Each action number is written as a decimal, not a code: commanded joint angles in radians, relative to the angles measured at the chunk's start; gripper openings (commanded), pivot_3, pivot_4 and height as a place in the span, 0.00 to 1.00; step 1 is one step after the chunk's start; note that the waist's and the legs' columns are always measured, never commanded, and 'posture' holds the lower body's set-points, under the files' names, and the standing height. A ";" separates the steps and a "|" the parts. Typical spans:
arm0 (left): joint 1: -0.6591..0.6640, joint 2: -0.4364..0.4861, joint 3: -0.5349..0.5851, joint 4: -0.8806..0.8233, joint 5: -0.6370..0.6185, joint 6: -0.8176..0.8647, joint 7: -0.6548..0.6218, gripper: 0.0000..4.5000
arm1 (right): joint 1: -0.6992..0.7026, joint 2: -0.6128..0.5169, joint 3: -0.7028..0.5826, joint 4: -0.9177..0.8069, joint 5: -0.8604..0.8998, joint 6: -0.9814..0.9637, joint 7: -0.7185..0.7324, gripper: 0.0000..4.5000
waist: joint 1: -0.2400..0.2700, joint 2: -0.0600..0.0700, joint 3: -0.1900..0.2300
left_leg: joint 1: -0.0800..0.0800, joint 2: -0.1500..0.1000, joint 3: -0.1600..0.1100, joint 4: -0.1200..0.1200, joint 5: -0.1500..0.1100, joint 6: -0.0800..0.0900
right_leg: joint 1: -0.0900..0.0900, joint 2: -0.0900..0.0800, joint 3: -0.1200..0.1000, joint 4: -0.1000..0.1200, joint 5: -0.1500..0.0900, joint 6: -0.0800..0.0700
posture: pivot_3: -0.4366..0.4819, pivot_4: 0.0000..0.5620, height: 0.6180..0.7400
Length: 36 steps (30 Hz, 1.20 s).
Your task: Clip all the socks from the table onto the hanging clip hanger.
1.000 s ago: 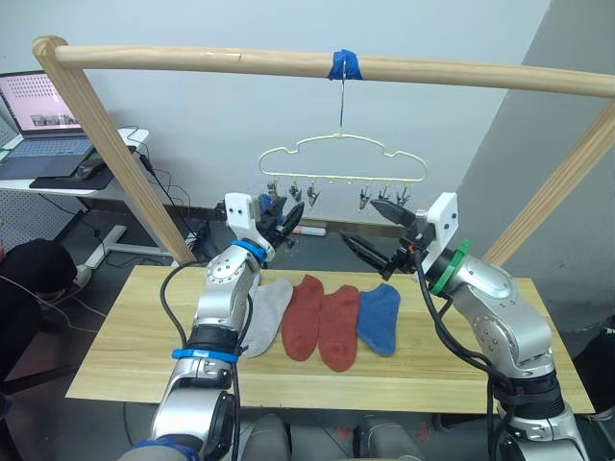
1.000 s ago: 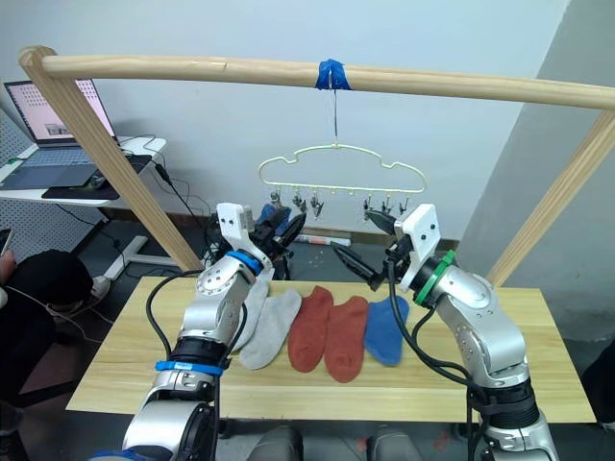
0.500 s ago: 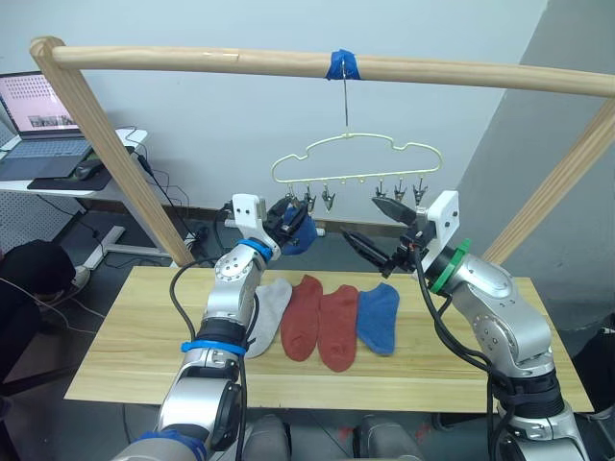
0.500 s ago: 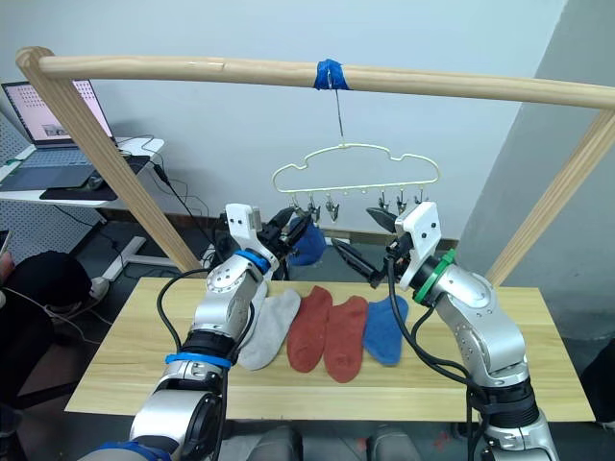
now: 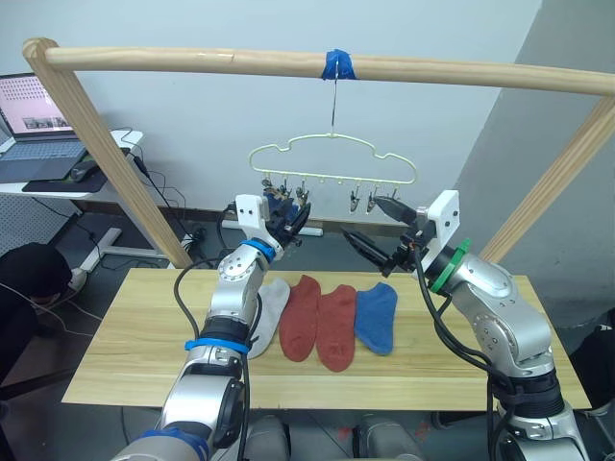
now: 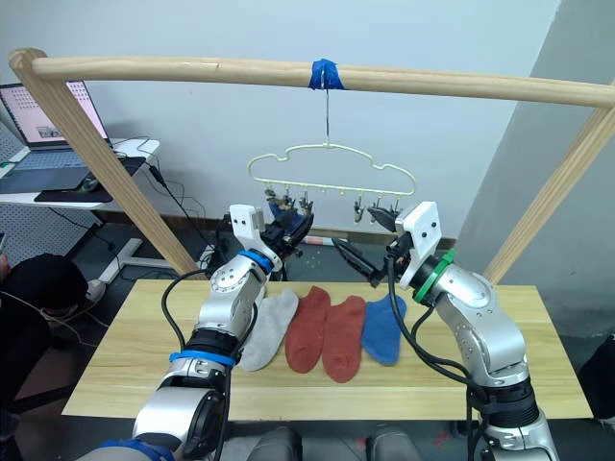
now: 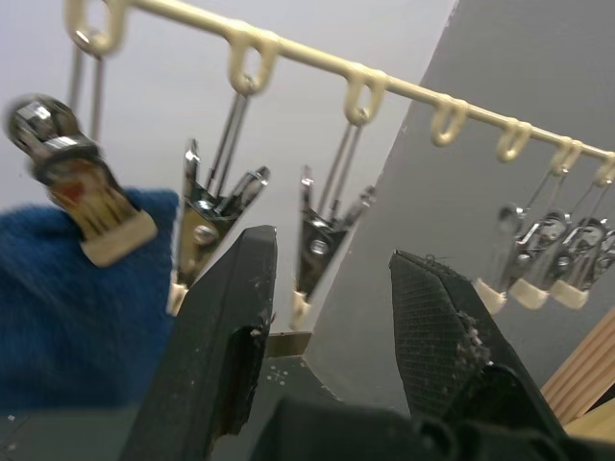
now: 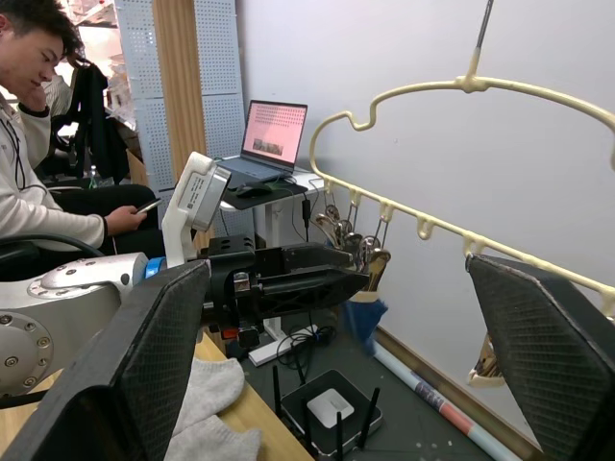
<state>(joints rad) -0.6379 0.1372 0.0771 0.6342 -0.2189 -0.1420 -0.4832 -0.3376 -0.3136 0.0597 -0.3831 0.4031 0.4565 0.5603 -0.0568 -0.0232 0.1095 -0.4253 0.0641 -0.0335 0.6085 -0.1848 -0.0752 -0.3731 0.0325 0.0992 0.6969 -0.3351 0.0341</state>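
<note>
Worktop (image 5: 125,327): pale wooden planks, nearest of all.
Socks on the worktop: a row in front of the clip hanger; two light grey socks (image 5: 268,312) at the robot's left end, two rust red socks (image 5: 301,328) (image 5: 337,327) in the middle, blue sock (image 5: 376,317) at the right end.
Right gripper (image 5: 375,224): raised above the blue sock, just below the clip hanger's right end; fingers wide apart, holding nothing.
Left gripper (image 5: 291,215): raised under the clip hanger's left end, at its clips; fingers (image 7: 216,336) apart, empty, a metal clip (image 7: 322,240) just beyond the gap.
Hung blue sock (image 7: 67,307): clamped in the leftmost clip, beside the left gripper.
Clip hanger (image 5: 332,158): cream wire, hooked at the blue tape (image 5: 339,64) on the wooden pole (image 5: 192,60).
Laptop (image 5: 29,106): on a desk far off to the hanger's left.
</note>
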 commanded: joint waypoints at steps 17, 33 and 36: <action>-0.058 -0.011 0.013 0.034 0.004 -0.027 0.014 0.47 | -0.034 0.000 -0.005 -0.024 -0.019 -0.033 -0.003 1.00 | 0.000 0.000 0.000 | 0.000 0.000 0.000 0.000 0.000 0.000 | 0.000 0.000 0.000 0.000 0.000 0.000 | 0.40 0.19 1.00; -0.088 -0.007 0.018 0.095 0.008 -0.054 0.014 0.47 | -0.040 0.002 -0.004 -0.017 -0.031 -0.043 -0.002 1.00 | -0.001 0.000 0.000 | 0.000 0.000 0.000 0.000 0.000 0.000 | 0.000 0.000 0.000 0.000 0.000 0.000 | 0.40 0.18 1.00; -0.100 -0.008 0.020 0.116 0.009 -0.064 0.016 0.47 | -0.041 0.001 -0.004 -0.017 -0.032 -0.043 -0.001 1.00 | -0.001 0.000 0.000 | 0.000 0.000 0.000 0.000 0.000 0.000 | 0.000 0.000 0.000 0.000 0.000 0.000 | 0.40 0.18 1.00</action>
<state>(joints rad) -0.7073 0.1304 0.0875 0.7582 -0.2172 -0.1785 -0.4692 -0.3552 -0.3106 0.0612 -0.3830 0.3737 0.4404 0.5613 -0.0575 -0.0234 0.1096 -0.4253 0.0640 -0.0335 0.6085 -0.1848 -0.0752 -0.3731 0.0325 0.0992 0.6968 -0.3351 0.0341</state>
